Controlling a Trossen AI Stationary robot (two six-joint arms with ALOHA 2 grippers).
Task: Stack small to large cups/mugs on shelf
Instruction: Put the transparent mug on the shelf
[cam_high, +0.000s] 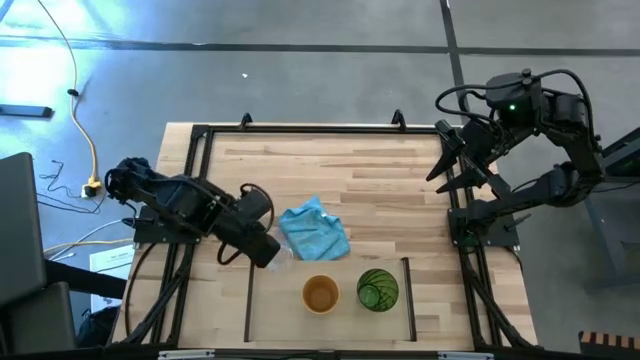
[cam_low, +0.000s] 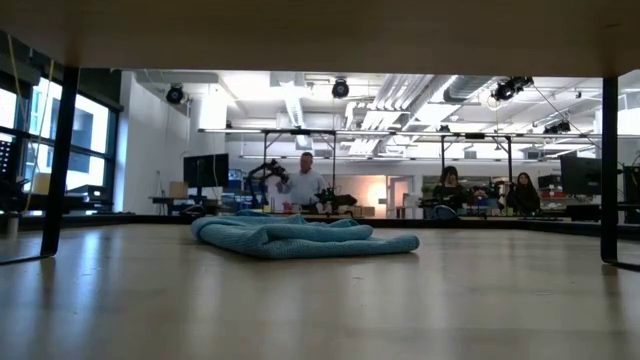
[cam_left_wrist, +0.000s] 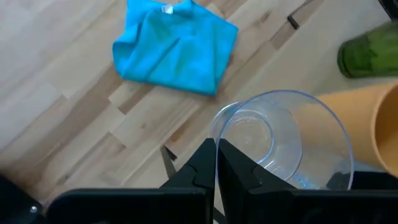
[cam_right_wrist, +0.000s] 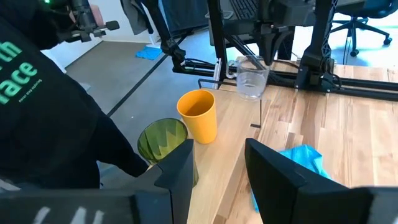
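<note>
The small clear glass (cam_high: 281, 263) (cam_right_wrist: 252, 78) hangs well above the far left corner of the line-marked shelf area (cam_high: 280, 315), with my left gripper (cam_high: 266, 250) (cam_left_wrist: 216, 169) shut on it. The orange cup (cam_high: 320, 294) (cam_right_wrist: 199, 115) and the green tumbler (cam_high: 377, 290) (cam_right_wrist: 163, 142) stand upright side by side on their bases inside the shelf area, the orange one to the left. My right gripper (cam_high: 450, 165) (cam_right_wrist: 217, 165) hangs open over the table's right edge, apart from the cups. My left gripper holds the clear glass by its rim (cam_left_wrist: 217, 144), on the side toward the table's left edge. The wall is pinched with one finger (cam_left_wrist: 239, 168) inside the glass and the other (cam_left_wrist: 193, 174) outside. The fingers come slanting down from the left. The base is clear of the table.
A crumpled light-blue cloth (cam_high: 313, 230) (cam_low: 300, 238) (cam_left_wrist: 174, 50) lies on the table just beyond the shelf area. A black metal frame (cam_high: 320, 128) runs along the table's edges. A person in dark clothing (cam_right_wrist: 50, 112) stands close to the near edge.
</note>
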